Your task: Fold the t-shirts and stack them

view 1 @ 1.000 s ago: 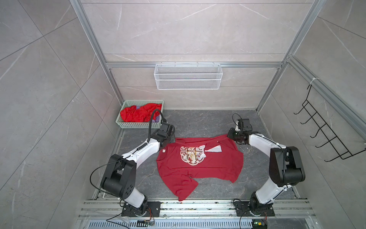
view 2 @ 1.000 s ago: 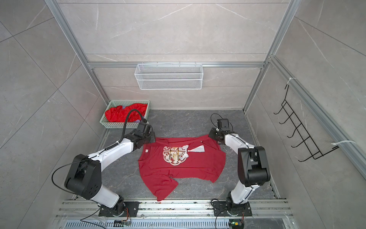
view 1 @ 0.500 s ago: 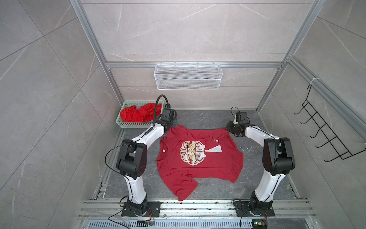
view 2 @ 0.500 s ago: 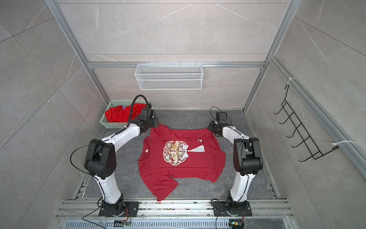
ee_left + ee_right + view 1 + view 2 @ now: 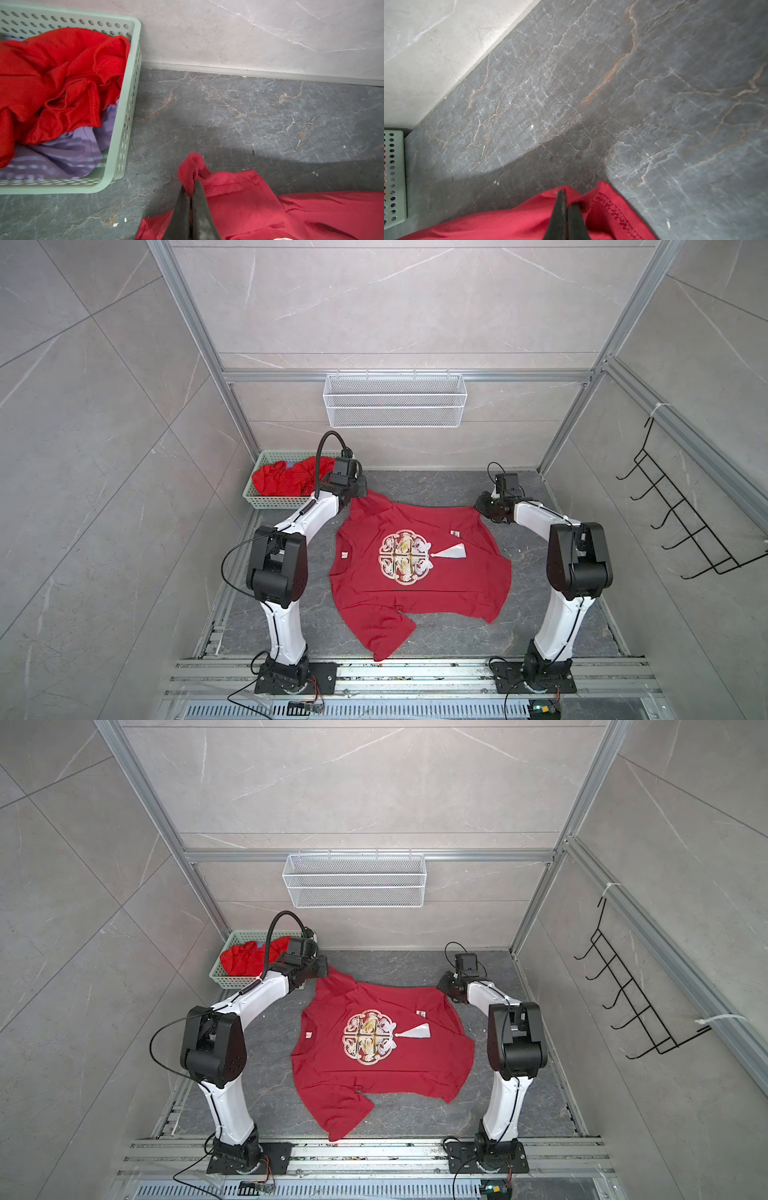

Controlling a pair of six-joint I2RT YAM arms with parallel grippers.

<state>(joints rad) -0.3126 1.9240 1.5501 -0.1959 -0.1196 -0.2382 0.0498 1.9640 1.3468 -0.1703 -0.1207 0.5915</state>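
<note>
**A:** What has changed over the last second?

**B:** Both arms have stretched toward 12 o'clock and drawn the far edge of the crimson t-shirt out with them. Its round print, squashed before, now lies open.

**A:** And the grips?

**B:** The left gripper is clamped on the far sleeve at 11 o'clock. The right gripper is pinched together on the far hem corner at 1 o'clock.

**A:** What does that mean for the task?

**B:** I judge the spreading is nearly done and no fold has begun. The shirt lies flat mid-table with its collar at 9 o'clock. The near sleeve trails to 6 o'clock, close to the front rail.

**A:** Is there room to move?

**B:** There is little at 12 o'clock, where the back wall is near. The green basket holding the other t-shirts sits just beside the left gripper at 10 o'clock. Bare table lies at 3 o'clock.
</note>
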